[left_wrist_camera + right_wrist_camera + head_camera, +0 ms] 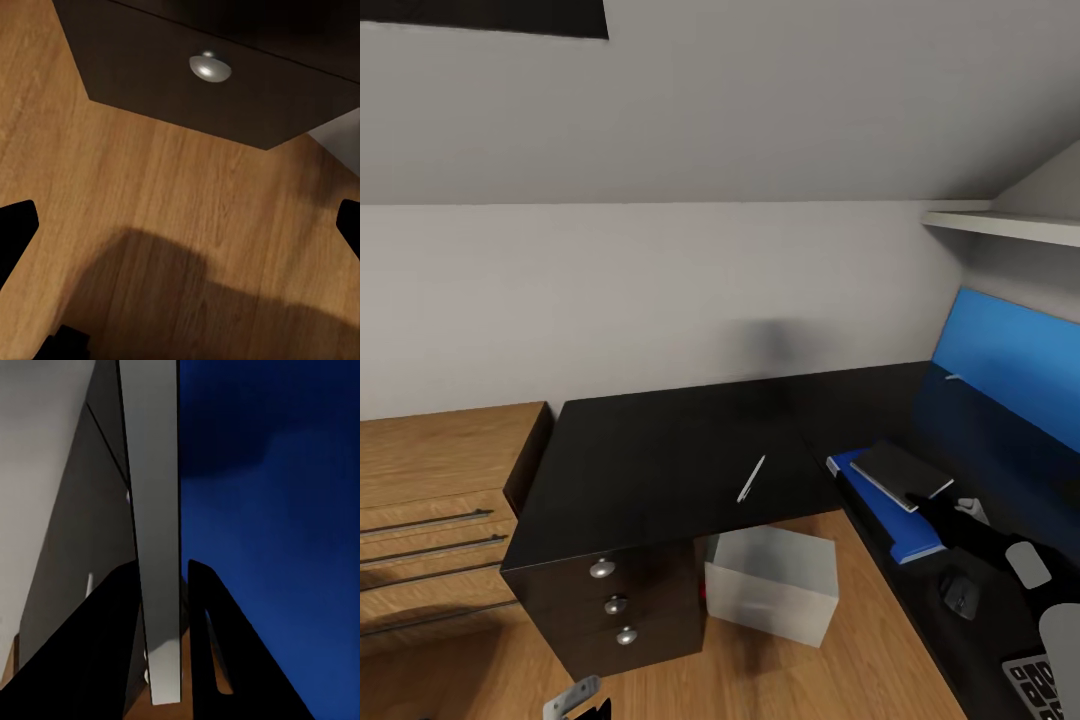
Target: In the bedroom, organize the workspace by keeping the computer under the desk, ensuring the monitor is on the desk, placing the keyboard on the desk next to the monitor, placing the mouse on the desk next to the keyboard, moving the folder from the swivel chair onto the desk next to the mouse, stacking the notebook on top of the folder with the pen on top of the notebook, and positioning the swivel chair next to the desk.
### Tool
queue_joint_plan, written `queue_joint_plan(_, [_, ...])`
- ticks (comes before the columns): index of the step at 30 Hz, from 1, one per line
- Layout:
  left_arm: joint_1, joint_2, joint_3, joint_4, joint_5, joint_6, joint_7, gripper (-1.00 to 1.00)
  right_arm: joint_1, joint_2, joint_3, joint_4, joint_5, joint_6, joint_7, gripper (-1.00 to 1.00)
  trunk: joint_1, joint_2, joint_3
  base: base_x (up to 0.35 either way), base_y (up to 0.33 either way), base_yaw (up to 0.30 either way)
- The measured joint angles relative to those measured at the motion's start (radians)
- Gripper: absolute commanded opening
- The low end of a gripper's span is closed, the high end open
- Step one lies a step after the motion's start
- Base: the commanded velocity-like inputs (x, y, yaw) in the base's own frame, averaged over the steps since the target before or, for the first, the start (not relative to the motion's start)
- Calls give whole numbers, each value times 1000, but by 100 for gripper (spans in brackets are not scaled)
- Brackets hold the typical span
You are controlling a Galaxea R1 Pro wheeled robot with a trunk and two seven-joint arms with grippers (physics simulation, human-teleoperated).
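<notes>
The dark grey notebook [900, 472] lies on the blue folder [882, 512] on the black desk's [660, 450] right wing. My right gripper [948, 512] is at the notebook's near corner. In the right wrist view its fingers [105, 660] are shut on the notebook's pale page edge [154, 547]. The white pen [751, 478] lies alone on the desk's middle. The black mouse [960, 593] sits near the folder, and the keyboard's [1032, 686] corner is in front of it. The grey computer [772, 585] stands under the desk. My left gripper [180, 229] hangs open over the floor by the drawer unit [610, 605].
A blue upright panel [1010, 365] leans at the desk's right end under a white shelf [1000, 225]. A light-wood drawer chest [440, 480] stands left of the desk. Wooden floor [150, 187] lies in front of the drawers.
</notes>
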Motion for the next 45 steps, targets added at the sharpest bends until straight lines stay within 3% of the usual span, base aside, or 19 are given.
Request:
queue_joint_plan(7, [0, 0, -1, 0, 0, 0, 0, 100, -1, 0, -6, 21, -23, 1, 1, -100, 0, 0, 0, 0, 0, 0])
queue_joint_plan(45, [0, 0, 2, 0, 1, -3, 0, 100, -1, 0, -12, 48, -45, 9, 0, -100, -12, 21, 10, 0, 0, 0])
